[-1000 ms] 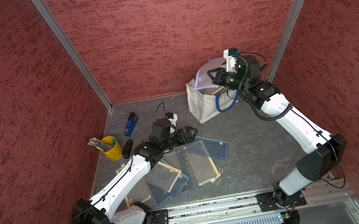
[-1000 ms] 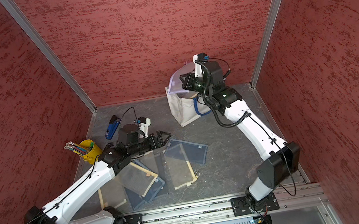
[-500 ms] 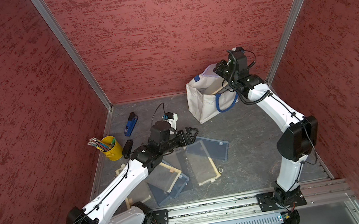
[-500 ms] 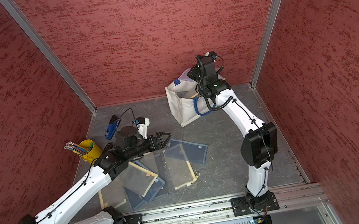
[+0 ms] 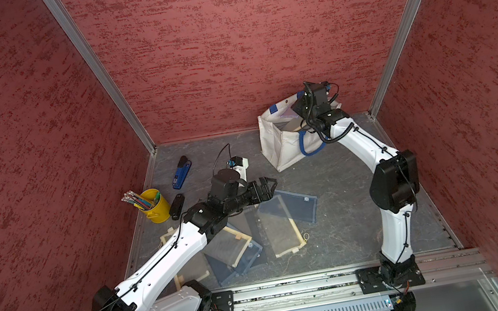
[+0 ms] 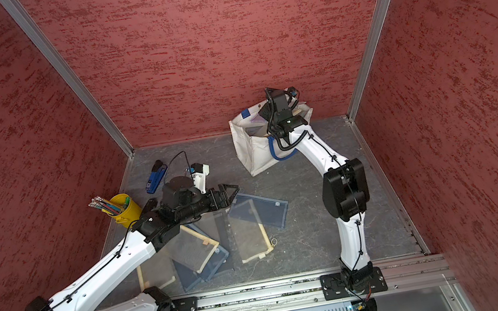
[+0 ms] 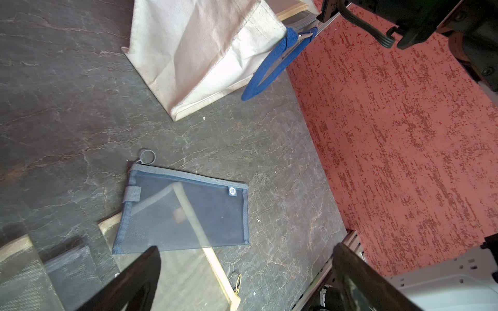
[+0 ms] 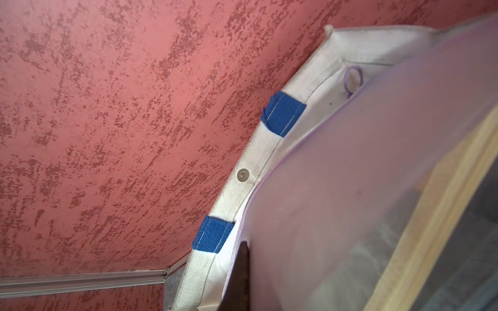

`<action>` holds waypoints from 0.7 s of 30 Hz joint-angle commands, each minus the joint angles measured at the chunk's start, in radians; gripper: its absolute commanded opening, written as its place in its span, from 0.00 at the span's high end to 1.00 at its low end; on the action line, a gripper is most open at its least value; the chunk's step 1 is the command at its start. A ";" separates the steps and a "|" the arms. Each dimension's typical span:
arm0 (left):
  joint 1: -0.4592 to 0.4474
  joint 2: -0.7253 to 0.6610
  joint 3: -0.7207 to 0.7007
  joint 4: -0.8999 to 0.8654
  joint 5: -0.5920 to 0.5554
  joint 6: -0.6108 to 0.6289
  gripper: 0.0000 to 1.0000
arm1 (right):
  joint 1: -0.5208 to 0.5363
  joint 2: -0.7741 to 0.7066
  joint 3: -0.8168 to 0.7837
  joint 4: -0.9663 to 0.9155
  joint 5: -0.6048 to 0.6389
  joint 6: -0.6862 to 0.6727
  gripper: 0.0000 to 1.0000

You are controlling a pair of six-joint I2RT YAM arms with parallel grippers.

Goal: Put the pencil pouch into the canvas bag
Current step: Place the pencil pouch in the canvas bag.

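Note:
The off-white canvas bag (image 5: 277, 148) (image 6: 251, 156) (image 7: 194, 48) with blue handles stands at the back right, mouth open. My right gripper (image 5: 300, 113) (image 6: 268, 115) reaches into that mouth, shut on a translucent lavender pencil pouch (image 8: 350, 175). The pouch lies against the bag's inner wall, below the rim (image 8: 242, 188) with its snap button. Only one dark finger (image 8: 241, 280) shows; the pouch covers the other. My left gripper (image 5: 268, 188) (image 6: 233, 191) (image 7: 245, 265) hovers open and empty over a blue mesh pouch (image 7: 188, 212) (image 5: 293, 203) on the floor.
Several more mesh pouches, blue and beige-trimmed (image 5: 283, 232), overlap on the grey floor under my left arm. A yellow pencil bucket (image 5: 155, 208), a blue stapler (image 5: 181, 172) and a black object (image 5: 177, 206) sit at the left. Red walls close three sides.
My right arm has folded in, its elbow swinging toward the base, and its gripper has carried the lavender pouch down into the bag's mouth. My left gripper has edged slightly forward, still open.

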 commanded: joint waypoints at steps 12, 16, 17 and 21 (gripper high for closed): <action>-0.004 0.068 -0.037 0.100 -0.014 -0.038 0.01 | 0.037 0.016 0.025 -0.069 0.052 0.043 0.64; -0.004 0.059 -0.050 0.102 -0.019 -0.043 0.00 | 0.038 -0.017 0.004 -0.067 0.050 0.023 0.48; -0.004 0.057 -0.051 0.103 -0.020 -0.044 0.01 | 0.039 -0.029 -0.005 -0.062 0.045 0.017 0.46; -0.003 0.054 -0.054 0.089 -0.022 -0.048 0.00 | 0.039 -0.100 -0.054 -0.035 0.022 -0.055 0.39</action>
